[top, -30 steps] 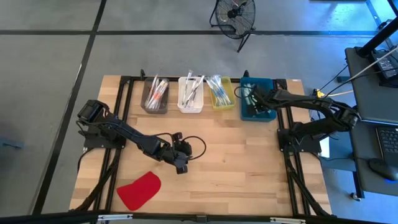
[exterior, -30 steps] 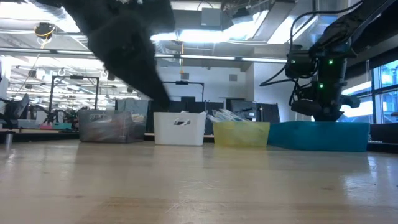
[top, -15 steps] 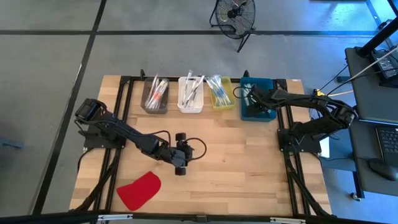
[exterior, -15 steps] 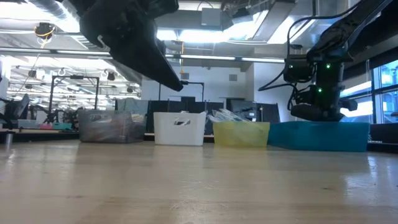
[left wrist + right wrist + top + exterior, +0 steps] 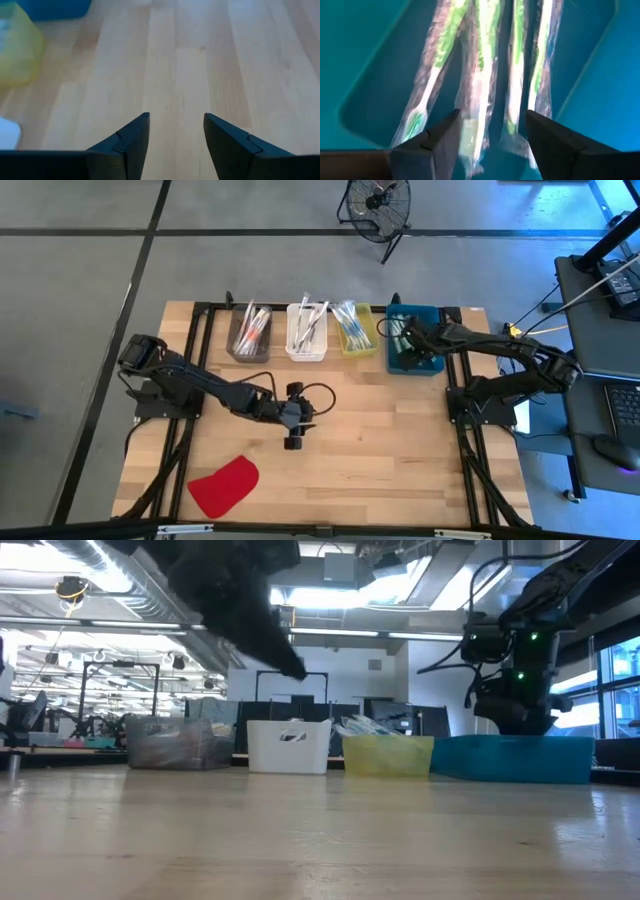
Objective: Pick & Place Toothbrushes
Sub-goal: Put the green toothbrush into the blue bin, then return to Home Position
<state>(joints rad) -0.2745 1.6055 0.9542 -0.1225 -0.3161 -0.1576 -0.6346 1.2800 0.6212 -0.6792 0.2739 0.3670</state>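
Several wrapped green-and-white toothbrushes (image 5: 480, 75) lie flat on the floor of the blue bin (image 5: 415, 355). My right gripper (image 5: 492, 114) points down into that bin, open, just above them, with nothing between its fingers. More toothbrushes stand in the grey bin (image 5: 250, 333), the white bin (image 5: 307, 332) and the yellow bin (image 5: 354, 330). My left gripper (image 5: 176, 119) hangs open over bare wood near the table's middle (image 5: 293, 438), holding nothing.
The bins stand in a row along the table's far edge. A flat red cloth-like piece (image 5: 224, 485) lies near the front left. Bare wood (image 5: 400, 450) stretches between the bins and the near edge. Black frame rails (image 5: 195, 350) run along both sides.
My left gripper has risen and drifted a little toward the table's right edge, rolling about its own axis, still holding nothing. My right arm has stayed over the blue bin.
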